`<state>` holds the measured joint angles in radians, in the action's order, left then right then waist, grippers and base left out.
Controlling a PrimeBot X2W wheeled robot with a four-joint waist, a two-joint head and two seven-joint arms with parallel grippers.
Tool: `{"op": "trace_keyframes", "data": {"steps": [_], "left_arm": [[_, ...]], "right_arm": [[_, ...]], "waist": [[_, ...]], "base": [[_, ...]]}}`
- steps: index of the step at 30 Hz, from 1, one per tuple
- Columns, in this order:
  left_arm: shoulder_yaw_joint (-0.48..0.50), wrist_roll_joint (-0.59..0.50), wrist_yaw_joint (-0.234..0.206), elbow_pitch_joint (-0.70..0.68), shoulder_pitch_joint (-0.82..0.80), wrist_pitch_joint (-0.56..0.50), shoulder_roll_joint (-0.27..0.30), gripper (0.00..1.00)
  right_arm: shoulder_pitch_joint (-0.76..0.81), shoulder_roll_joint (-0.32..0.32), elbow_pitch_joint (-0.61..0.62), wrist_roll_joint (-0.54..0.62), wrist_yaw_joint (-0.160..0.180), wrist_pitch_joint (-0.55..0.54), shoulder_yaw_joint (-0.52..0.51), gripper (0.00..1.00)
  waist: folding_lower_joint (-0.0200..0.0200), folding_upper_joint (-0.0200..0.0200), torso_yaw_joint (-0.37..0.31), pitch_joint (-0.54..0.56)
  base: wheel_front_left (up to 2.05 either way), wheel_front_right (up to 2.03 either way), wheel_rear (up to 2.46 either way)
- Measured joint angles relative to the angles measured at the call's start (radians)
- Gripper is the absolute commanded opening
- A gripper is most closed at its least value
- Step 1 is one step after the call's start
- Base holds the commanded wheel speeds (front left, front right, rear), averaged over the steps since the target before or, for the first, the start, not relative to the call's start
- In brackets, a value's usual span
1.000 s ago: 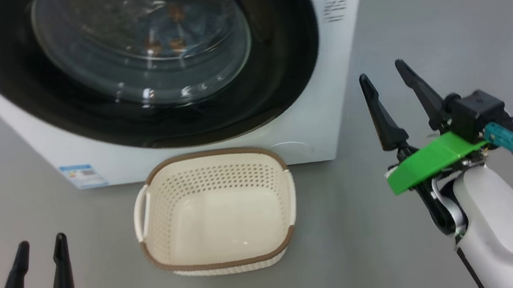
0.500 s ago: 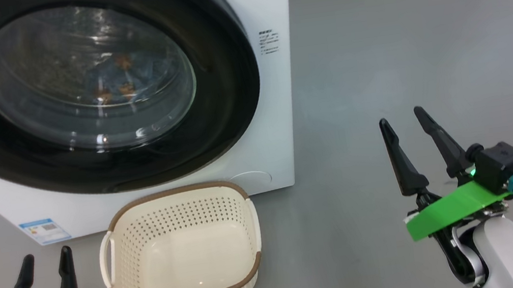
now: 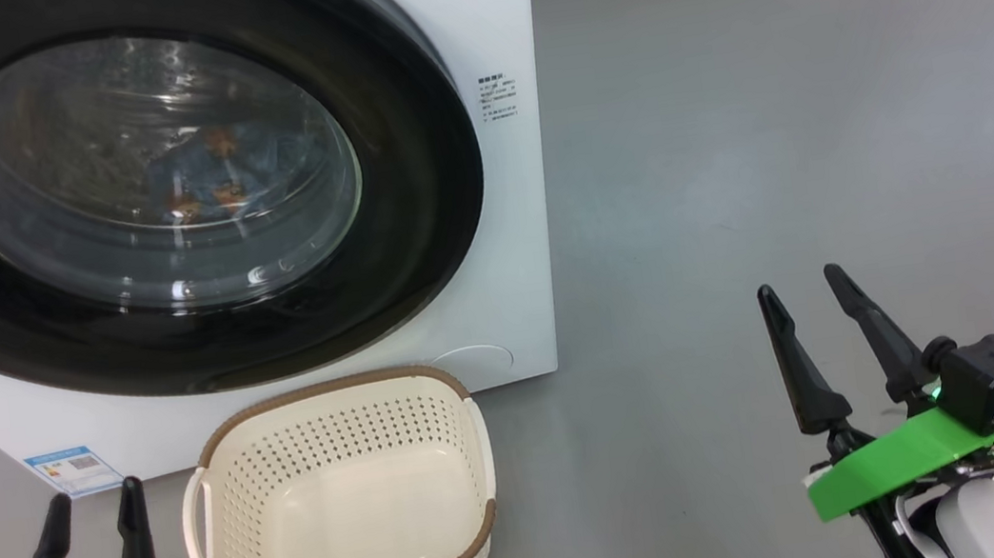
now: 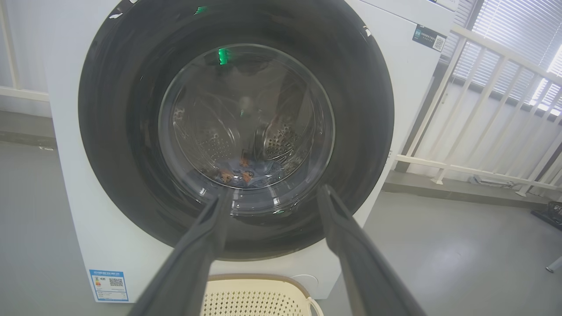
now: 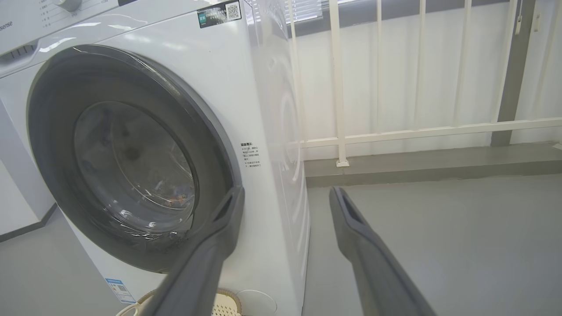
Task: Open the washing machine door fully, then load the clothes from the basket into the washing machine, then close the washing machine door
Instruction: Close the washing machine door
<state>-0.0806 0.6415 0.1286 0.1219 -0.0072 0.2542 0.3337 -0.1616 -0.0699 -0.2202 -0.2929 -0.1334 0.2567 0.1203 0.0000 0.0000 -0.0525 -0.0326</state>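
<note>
The white washing machine [image 3: 487, 21] fills the upper left of the head view. Its door [image 3: 422, 183], with a black rim and a glass bowl, lies shut against the front. Through the glass, light blue clothes [image 3: 200, 174] with orange patches lie in the drum and show as clothes [image 4: 241, 173] in the left wrist view. On the floor in front stands the basket [image 3: 329, 387], with nothing inside. My left gripper [image 3: 95, 492] is open at the lower left, beside the basket. My right gripper [image 3: 800, 281] is open over bare floor, right of the machine. Neither holds anything.
Grey floor [image 3: 770, 89] stretches to the right of the machine. A white railing [image 5: 395, 131] on a low grey kerb [image 5: 417, 162] runs behind it. A blue sticker [image 3: 73, 469] marks the machine's lower left corner.
The head camera has swung up and right, so the machine and basket now sit further left in the picture. My right gripper has drawn back and away from the machine. Both grippers stay open.
</note>
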Motion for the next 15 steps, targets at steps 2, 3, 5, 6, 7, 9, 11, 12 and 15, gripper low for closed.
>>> {"op": "trace_keyframes", "data": {"steps": [2, 3, 5, 6, 7, 9, 11, 12, 15], "left_arm": [[-0.001, 0.002, 0.000, -0.002, 0.010, 0.000, 0.001, 1.00], [-0.002, 0.003, 0.000, -0.002, 0.013, 0.000, 0.002, 1.00], [-0.005, 0.009, 0.000, -0.002, 0.013, 0.000, 0.003, 1.00], [-0.006, 0.009, 0.000, -0.002, 0.013, 0.000, 0.005, 1.00], [-0.007, 0.009, 0.000, -0.003, 0.013, 0.000, 0.008, 1.00], [-0.009, 0.009, 0.000, -0.003, 0.013, 0.000, 0.015, 1.00], [-0.010, 0.013, 0.000, -0.003, 0.013, 0.000, 0.020, 1.00], [-0.010, 0.017, 0.000, -0.003, 0.013, 0.000, 0.021, 1.00], [-0.012, 0.017, 0.000, -0.003, 0.013, 0.000, 0.024, 1.00]], "right_arm": [[0.014, 0.002, 0.000, 0.007, 0.000, 0.000, -0.001, 1.00], [0.018, 0.003, -0.001, 0.011, 0.000, 0.000, -0.002, 1.00], [0.025, 0.006, -0.003, 0.016, 0.000, 0.000, -0.002, 1.00], [0.027, 0.007, -0.006, 0.020, 0.000, 0.000, -0.002, 1.00], [0.027, 0.007, -0.007, 0.023, 0.000, 0.000, -0.002, 1.00], [0.027, 0.008, -0.011, 0.031, 0.000, 0.000, -0.003, 1.00], [0.027, 0.009, -0.015, 0.040, 0.000, 0.000, -0.006, 1.00], [0.027, 0.010, -0.017, 0.040, 0.000, 0.000, -0.008, 1.00], [0.027, 0.011, -0.021, 0.040, 0.000, 0.000, -0.013, 1.00]], "waist": [[0.0000, 0.0000, 0.001, 0.000], [0.0000, 0.0000, 0.002, -0.001], [0.0000, 0.0000, 0.005, -0.003], [0.0000, 0.0000, 0.006, -0.004], [0.0000, 0.0000, 0.008, -0.005], [0.0000, 0.0000, 0.010, -0.007], [0.0000, 0.0000, 0.013, -0.009], [0.0000, 0.0000, 0.014, -0.010], [0.0000, 0.0000, 0.016, -0.012]], "base": [[0.00, 0.00, 0.00], [0.00, 0.00, 0.00], [0.00, 0.00, 0.00], [0.00, 0.00, 0.00], [0.00, 0.00, 0.00], [0.00, 0.00, 0.00], [0.00, 0.00, 0.00], [0.00, 0.00, 0.00], [0.00, 0.00, 0.00]]}}
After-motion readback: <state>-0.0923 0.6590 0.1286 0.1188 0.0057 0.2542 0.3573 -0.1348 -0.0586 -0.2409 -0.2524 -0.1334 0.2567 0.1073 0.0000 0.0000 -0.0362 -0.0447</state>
